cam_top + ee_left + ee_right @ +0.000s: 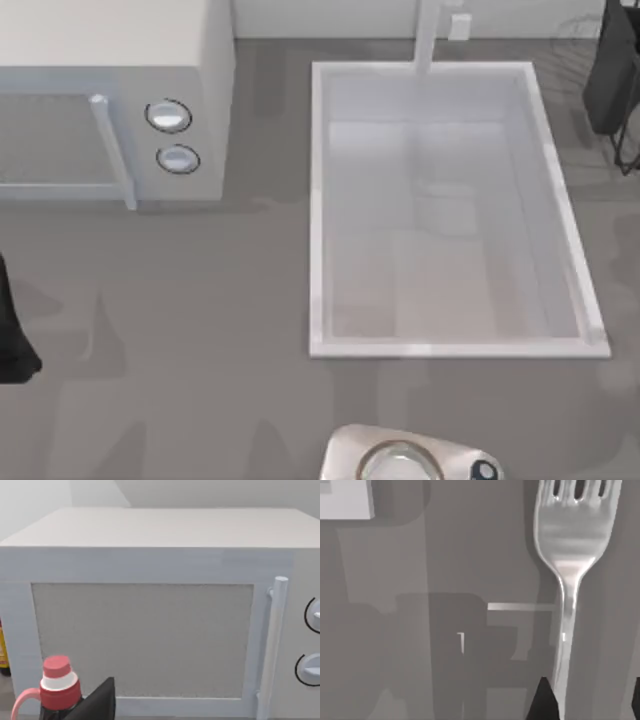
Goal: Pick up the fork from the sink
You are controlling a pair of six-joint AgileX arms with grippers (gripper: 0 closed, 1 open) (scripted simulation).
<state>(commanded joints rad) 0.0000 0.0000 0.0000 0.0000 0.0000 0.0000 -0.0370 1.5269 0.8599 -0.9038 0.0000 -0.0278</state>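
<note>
While one fork (575, 545) lies beneath open right fingers (544, 702), one sink (318, 200) sits.

The right claw (587, 700) shows at the lower right of its wrist view, its two dark fingertips (542, 702) spread apart. The left arm's dark body (12, 335) sits at the top view's left edge.

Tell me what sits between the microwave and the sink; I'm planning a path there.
Nothing: in the top view, the grey counter between microwave and sink is bare.
</note>
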